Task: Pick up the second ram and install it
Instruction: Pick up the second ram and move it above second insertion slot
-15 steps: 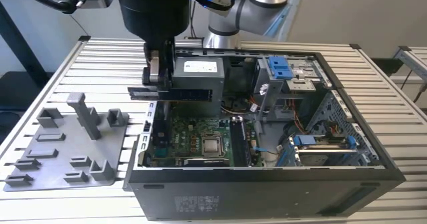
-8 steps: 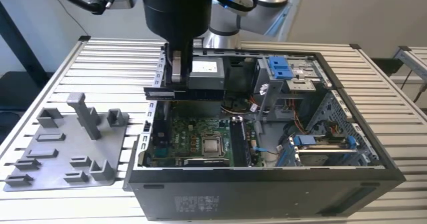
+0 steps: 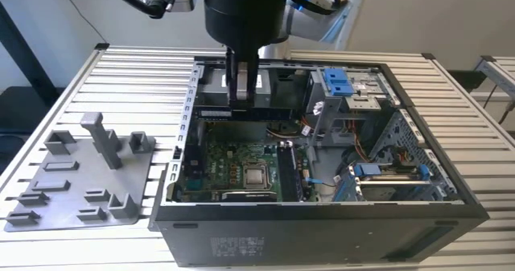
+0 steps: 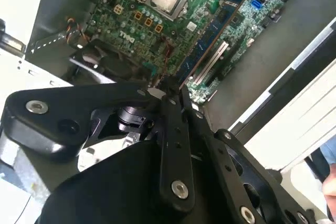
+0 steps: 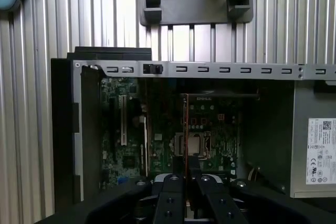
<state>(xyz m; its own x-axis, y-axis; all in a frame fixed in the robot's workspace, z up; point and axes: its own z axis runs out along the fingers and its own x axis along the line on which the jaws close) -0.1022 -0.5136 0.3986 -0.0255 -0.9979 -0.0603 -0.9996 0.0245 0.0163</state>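
Fingers (image 3: pixel 234 84) clamp the thin, flat second ram (image 3: pixel 278 114). It hangs above the green motherboard (image 3: pixel 233 162) inside the boxy case (image 3: pixel 322 235).

Open case (image 3: pixel 322 238) lies on slatted counter (image 3: pixel 132 81), board (image 3: pixel 211 162) facing up, bare processor (image 3: pixel 255 176) near its middle. Blue brackets (image 3: pixel 338 81) at the far corner toward the exterior view's right. Grey holder plate (image 3: pixel 76 185) with upright blocks sits just beside the case, on the exterior view's left.
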